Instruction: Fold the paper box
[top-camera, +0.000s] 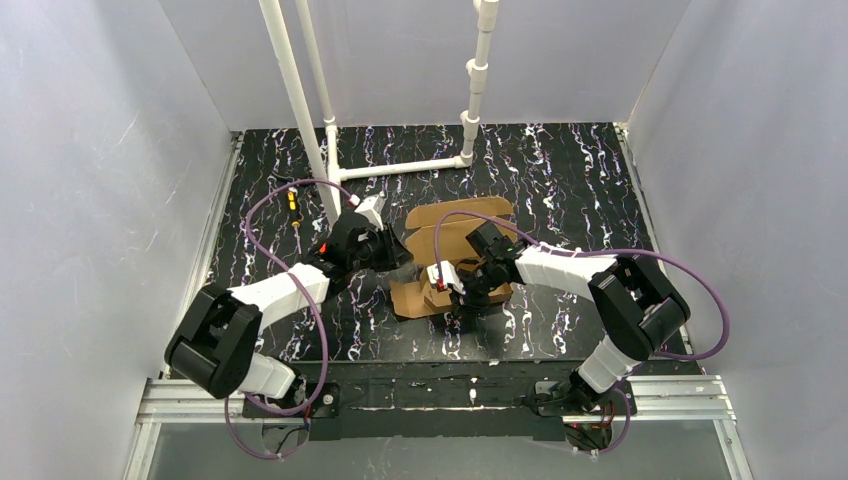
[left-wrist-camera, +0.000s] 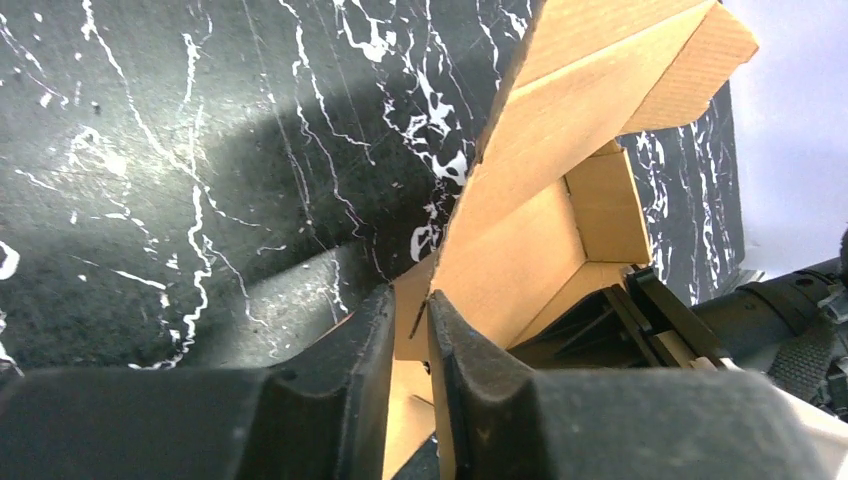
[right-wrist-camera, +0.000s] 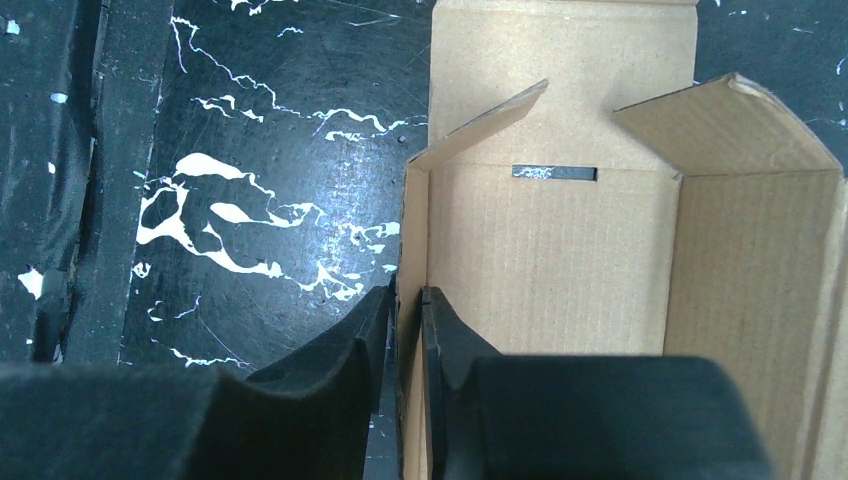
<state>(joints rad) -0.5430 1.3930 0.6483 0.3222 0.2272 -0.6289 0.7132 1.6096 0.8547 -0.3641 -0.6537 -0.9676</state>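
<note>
**Two-arm cell, viewed from above and from each wrist.** The left claw (left-wrist-camera: 410, 325), a black two-finger gripper, stands narrow. Its fingers (left-wrist-camera: 360, 350) pinch the edge of a thin upright panel of the paper box (left-wrist-camera: 520, 250), a plain brown die-cut carton of corrugated cardboard, partly erected. Ahead of these fingertips the gripped panel climbs into a long slanting flap (left-wrist-camera: 610, 70), with the carton's hollow interior just beside it.

The right claw (right-wrist-camera: 408, 320), a matching black gripper, is likewise narrow and holds a side wall of the same carton between its fingertips. To one side of that wall lies the open inside of the carton. To the other side lies the black, white-veined table top (right-wrist-camera: 250, 150).

Straight ahead of the right claw lies the carton's floor, cut by a short dark slot (right-wrist-camera: 555, 172). Two corner flaps (right-wrist-camera: 490, 125) lean inward above it, and a flat cardboard panel (right-wrist-camera: 560, 60) lies on the table beyond.

From above, the carton rests on the table between the two claws, touching both. A white plastic pipe frame (top-camera: 400, 168) stands well beyond them at the far end.
</note>
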